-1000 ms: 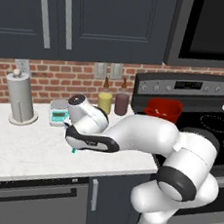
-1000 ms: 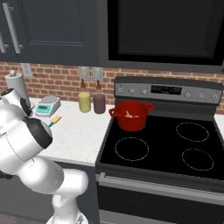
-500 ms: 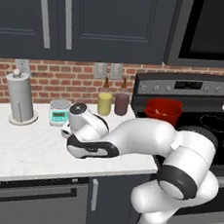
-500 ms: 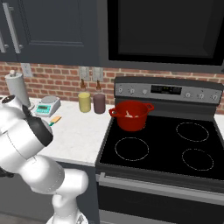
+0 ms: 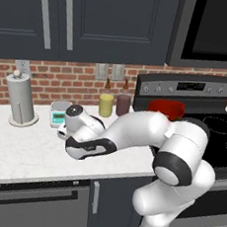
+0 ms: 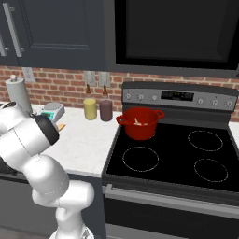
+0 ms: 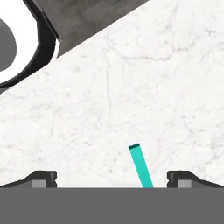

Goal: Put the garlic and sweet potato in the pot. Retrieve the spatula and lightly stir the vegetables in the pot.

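The spatula's teal handle (image 7: 141, 166) lies on the white counter, its end between my two dark fingertips (image 7: 43, 179). My gripper (image 7: 113, 180) is open and hangs low over it without gripping. In the left base view my hand (image 5: 79, 127) is bent down over the counter beside the scale. The spatula's orange head (image 6: 60, 127) peeks out next to my arm. The red pot (image 6: 140, 122) stands on the stove's back left burner (image 5: 165, 108). A pale bit inside it looks like the garlic (image 6: 137, 122). The sweet potato is hidden.
A small scale (image 5: 60, 114) and a paper towel roll (image 5: 20, 98) stand at the back of the counter. A yellow jar (image 5: 105, 104) and a maroon jar (image 5: 123, 104) sit by the brick wall. The black stovetop (image 6: 186, 158) is to the right.
My hand has sunk a little toward the counter and now covers the teal handle in the left base view. The jaws stayed open.
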